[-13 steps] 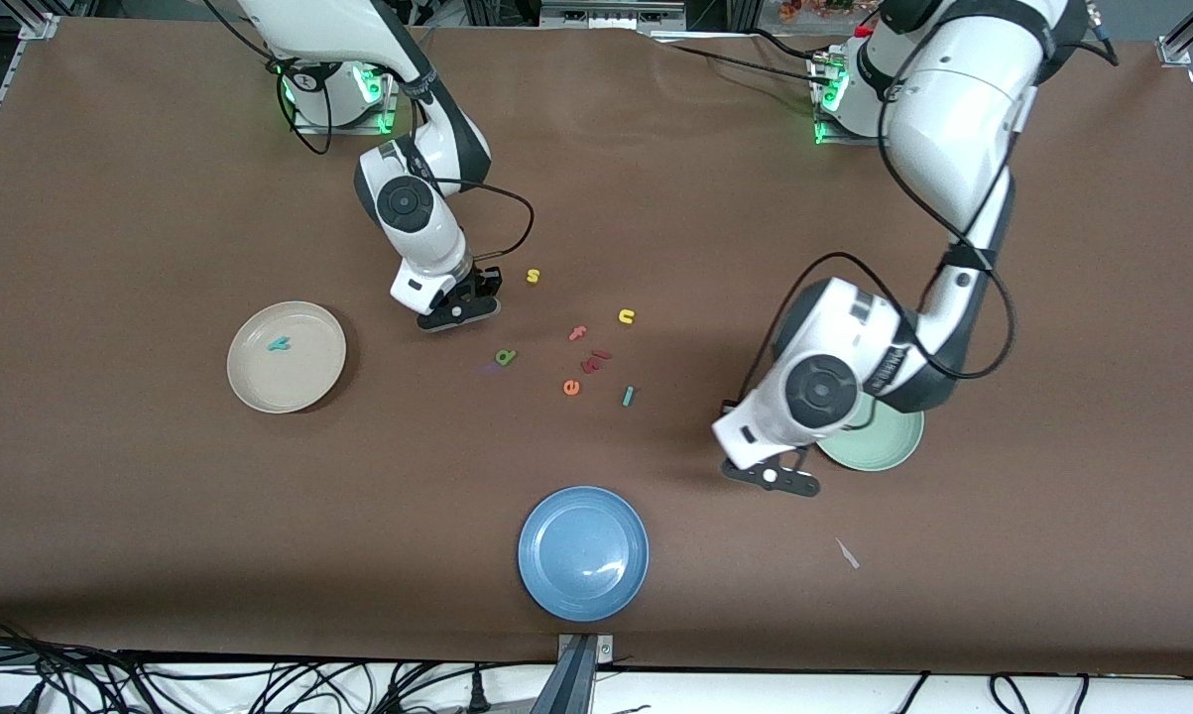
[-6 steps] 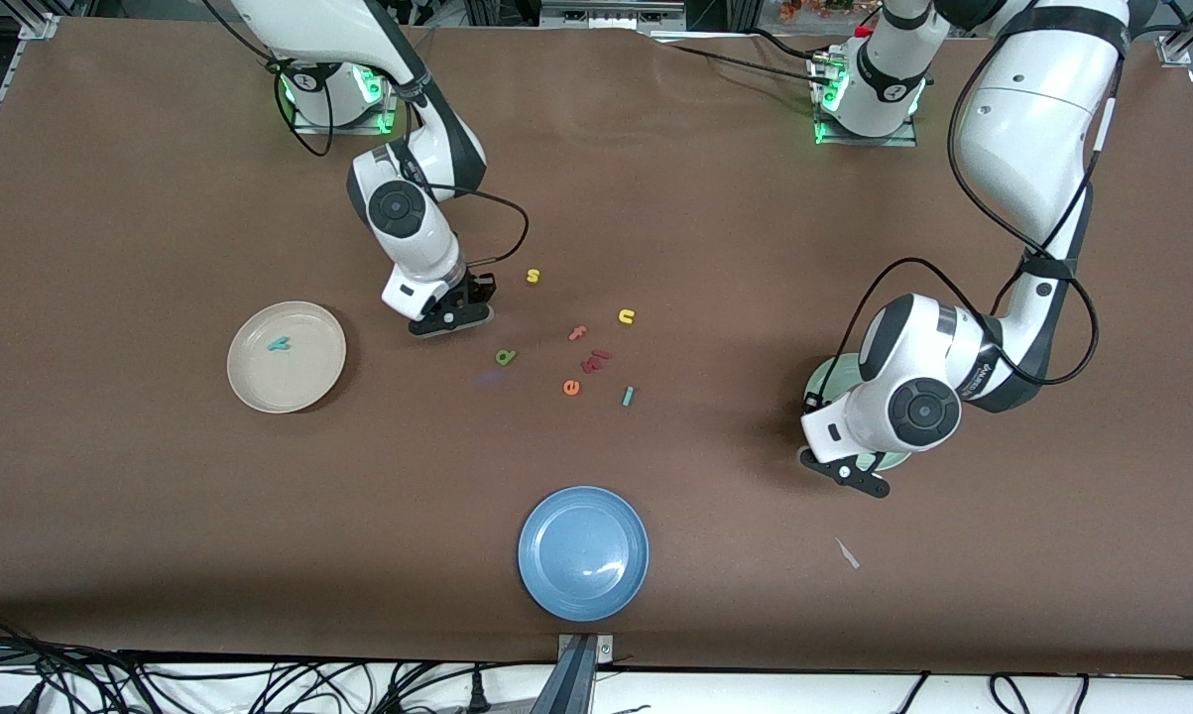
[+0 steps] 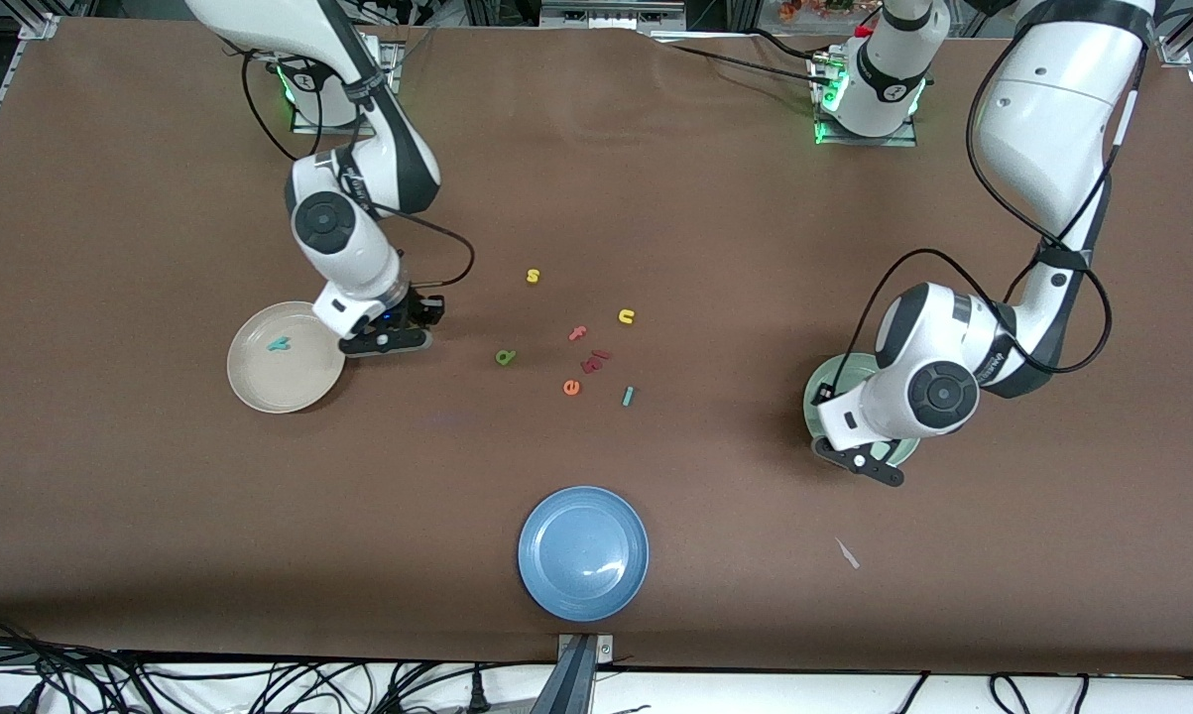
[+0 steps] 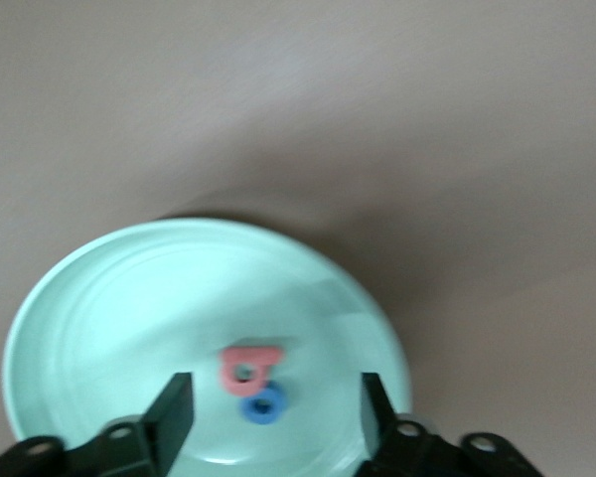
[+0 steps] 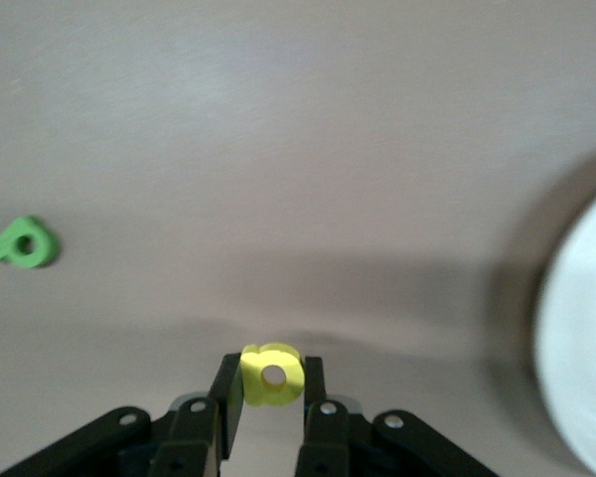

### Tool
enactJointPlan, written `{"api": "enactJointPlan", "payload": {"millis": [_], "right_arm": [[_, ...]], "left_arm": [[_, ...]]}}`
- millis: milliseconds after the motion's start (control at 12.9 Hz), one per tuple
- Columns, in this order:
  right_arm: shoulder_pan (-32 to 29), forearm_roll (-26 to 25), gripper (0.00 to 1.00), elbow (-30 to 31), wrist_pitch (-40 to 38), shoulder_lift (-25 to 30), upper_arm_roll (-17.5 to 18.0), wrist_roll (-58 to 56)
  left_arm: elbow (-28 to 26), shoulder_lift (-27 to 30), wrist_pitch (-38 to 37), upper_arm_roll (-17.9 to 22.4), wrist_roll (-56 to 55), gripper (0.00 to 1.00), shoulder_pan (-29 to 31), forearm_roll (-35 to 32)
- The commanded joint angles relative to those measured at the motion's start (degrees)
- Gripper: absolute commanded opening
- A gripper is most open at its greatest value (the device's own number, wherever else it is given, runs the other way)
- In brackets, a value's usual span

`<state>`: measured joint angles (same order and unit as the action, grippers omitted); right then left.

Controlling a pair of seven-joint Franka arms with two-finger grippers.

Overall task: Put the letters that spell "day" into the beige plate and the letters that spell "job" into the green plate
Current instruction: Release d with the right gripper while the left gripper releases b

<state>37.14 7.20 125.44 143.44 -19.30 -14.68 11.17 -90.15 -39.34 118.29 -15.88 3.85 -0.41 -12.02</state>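
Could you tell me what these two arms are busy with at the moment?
They are sorting foam letters onto plates. The right gripper holds a yellow letter just beside the beige plate, where a teal letter already lies. The left gripper hangs open over the green plate, which holds a red letter and a blue ring. A green letter and others wait mid-table.

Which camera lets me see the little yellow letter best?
The right wrist view: the yellow a sits big and clear, pinched in the right gripper. The front view hides it under that gripper, beside the beige plate. The left wrist view doesn't show it.
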Motion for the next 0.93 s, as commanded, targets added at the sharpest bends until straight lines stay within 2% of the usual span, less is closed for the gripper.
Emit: {"api": "enactJointPlan", "payload": {"millis": [0,156,311,467,545,700,856], "right_arm": [[0.1,-0.4,0.14,0.3,-2.8,1.2,-4.5,-3.1],[-0.1,-0.4,0.13,0.3,-3.3,1.0,-8.3,-6.9],[-0.7,-0.4,0.14,0.0,-3.4,0.3,-11.3,-11.9],[-4.3,0.1,0.14,0.0,-3.4,-0.1,-11.4,-18.6],[-5.8,0.2,0.22,-0.1,-3.4,-0.2,-11.4,-22.5],[-7.1,0.4,1.0,-1.1,-3.5,-1.3,-11.4,-27.1],[-6.6,2.0,1.0,-1.3,-4.6,-1.2,-10.7,-26.5]], "left_arm": [[-0.9,3.4,-0.7,-5.6,-8.5,1.0,-0.4,-1.1],[1.0,2.5,-0.7,-8.8,-18.1,1.0,-2.3,-1.2],[2.8,0.7,-0.6,-8.7,-27.7,1.0,-8.9,-1.2],[5.5,-2.8,0.0,-8.5,-32.8,1.0,-14.6,-1.5],[7.5,-4.7,0.1,-8.4,-33.0,1.0,-16.5,-1.7],[11.6,-7.8,0.4,-8.0,-32.7,1.0,-19.9,-1.8],[12.8,-9.7,4.0,-7.9,-32.2,1.0,-20.8,-2.7]]}}
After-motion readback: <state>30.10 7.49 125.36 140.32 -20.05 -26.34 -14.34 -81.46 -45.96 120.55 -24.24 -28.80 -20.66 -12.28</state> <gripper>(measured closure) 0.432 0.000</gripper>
